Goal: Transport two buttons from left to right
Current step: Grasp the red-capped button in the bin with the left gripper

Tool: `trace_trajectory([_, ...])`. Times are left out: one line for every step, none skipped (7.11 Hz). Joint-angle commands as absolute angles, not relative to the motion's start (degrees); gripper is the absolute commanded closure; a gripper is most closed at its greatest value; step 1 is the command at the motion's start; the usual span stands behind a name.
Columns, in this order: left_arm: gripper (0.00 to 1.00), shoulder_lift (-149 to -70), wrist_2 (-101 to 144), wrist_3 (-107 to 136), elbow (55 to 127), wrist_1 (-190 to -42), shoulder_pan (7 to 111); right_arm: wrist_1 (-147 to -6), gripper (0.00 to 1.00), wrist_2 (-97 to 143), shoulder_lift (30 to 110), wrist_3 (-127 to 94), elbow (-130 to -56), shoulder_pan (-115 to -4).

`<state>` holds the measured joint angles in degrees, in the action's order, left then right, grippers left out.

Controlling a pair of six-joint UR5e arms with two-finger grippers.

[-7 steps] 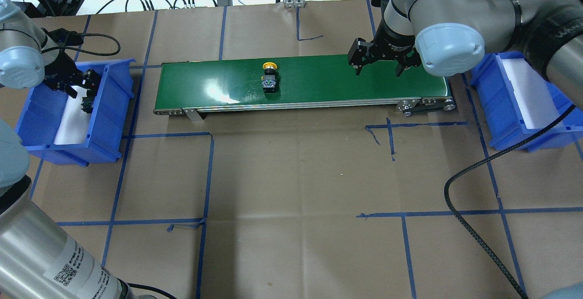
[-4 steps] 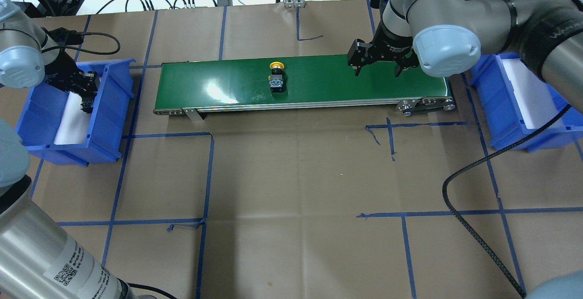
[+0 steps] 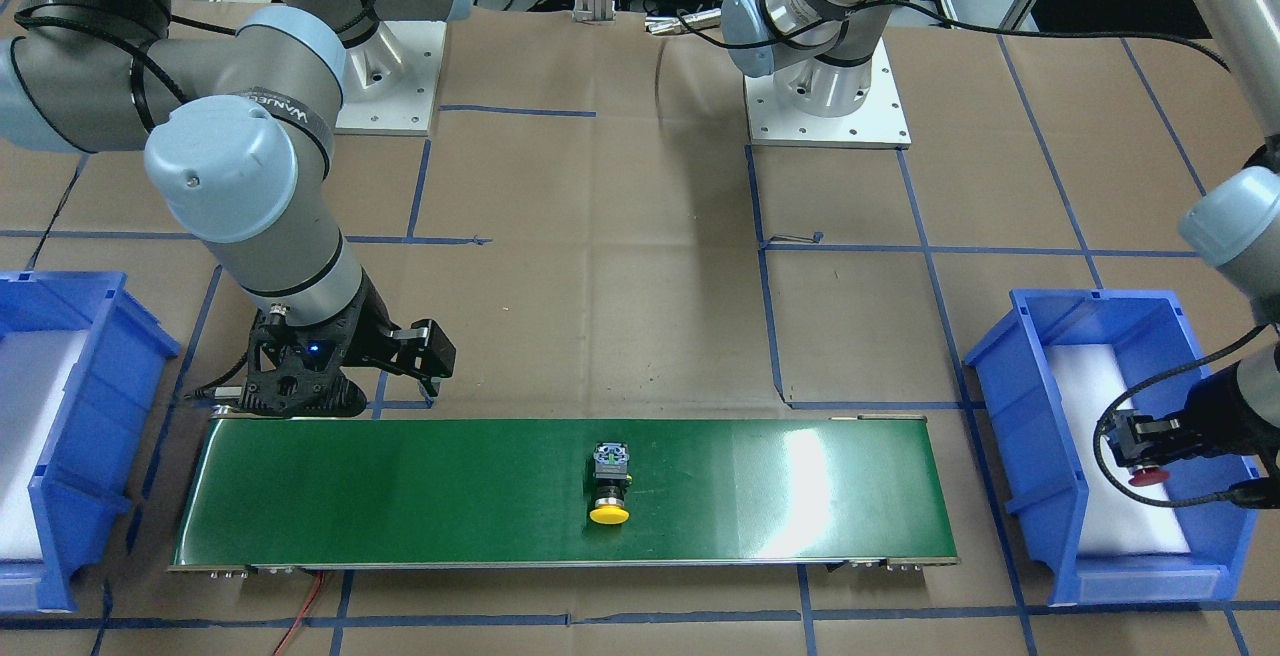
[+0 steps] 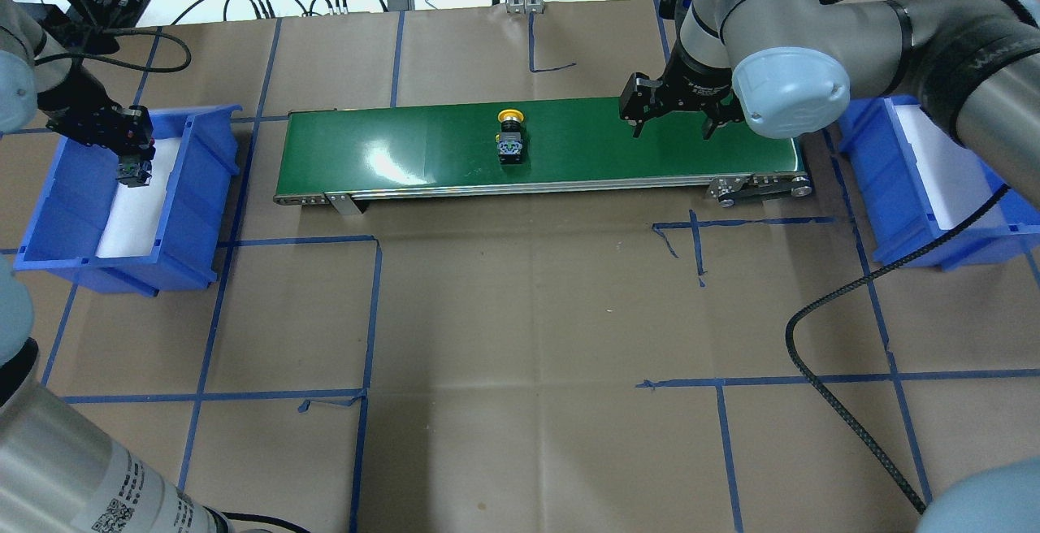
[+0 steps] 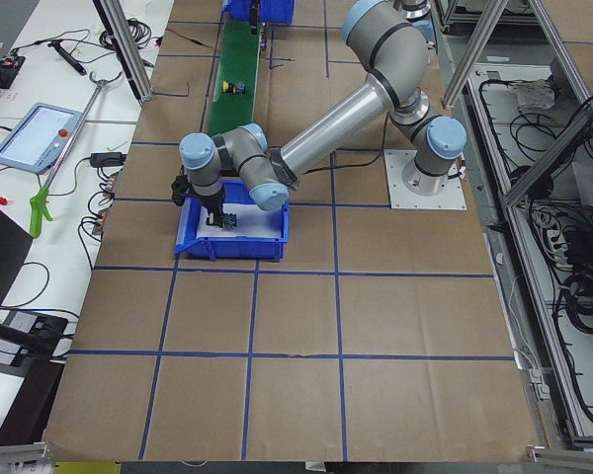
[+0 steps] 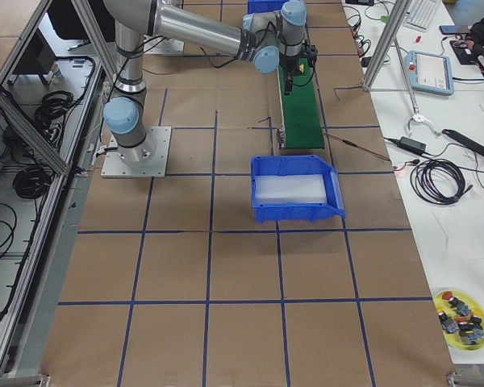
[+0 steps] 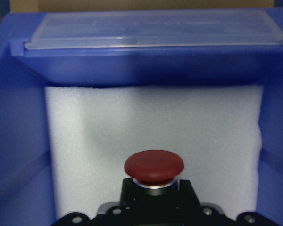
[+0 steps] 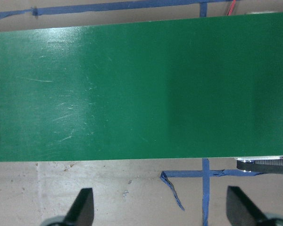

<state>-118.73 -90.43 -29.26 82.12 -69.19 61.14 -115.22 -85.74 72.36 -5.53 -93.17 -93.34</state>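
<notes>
The red button (image 7: 153,165) sits in my left gripper (image 4: 130,161), which is shut on its black body and holds it over the white foam of the left blue bin (image 4: 199,192). The front-facing view shows the red cap (image 3: 1148,477) pointing down. The yellow button (image 4: 509,136) lies on its side near the middle of the green conveyor belt (image 4: 406,143); it also shows in the front-facing view (image 3: 610,486). My right gripper (image 4: 673,120) is open and empty above the belt's right part, its fingertips (image 8: 84,207) wide apart.
The right blue bin (image 4: 881,184) with a white foam liner stands past the belt's right end and holds nothing that shows. A black cable (image 4: 821,387) loops over the paper at the front right. Blue tape lines mark the brown table cover.
The yellow button has travelled rightward along the belt. My left gripper has risen and is now shut on the red button. The right gripper has hardly moved.
</notes>
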Motion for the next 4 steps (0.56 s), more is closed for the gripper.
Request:
trace_trajectory([1.00, -110.77, -90.53, -29.18, 81.83, -77.93, 61.26, -115.58, 0.00, -85.78, 72.33, -5.54, -93.16, -93.34])
trace_trajectory([1.00, -108.83, -90.44, -28.57, 81.39, -80.92, 61.35, -115.58, 0.00, -85.78, 72.42, -5.54, -93.16, -93.34])
trace_trajectory([1.00, -108.37, -90.27, -26.56, 81.21, -81.47, 62.30, -115.58, 0.00, -85.35, 72.25, -5.54, -93.16, -93.34])
trace_trajectory([1.00, -108.89, -89.92, -25.50, 81.12, -80.95, 64.66, -115.58, 0.00, -85.34, 72.25, -5.62, -93.16, -93.34])
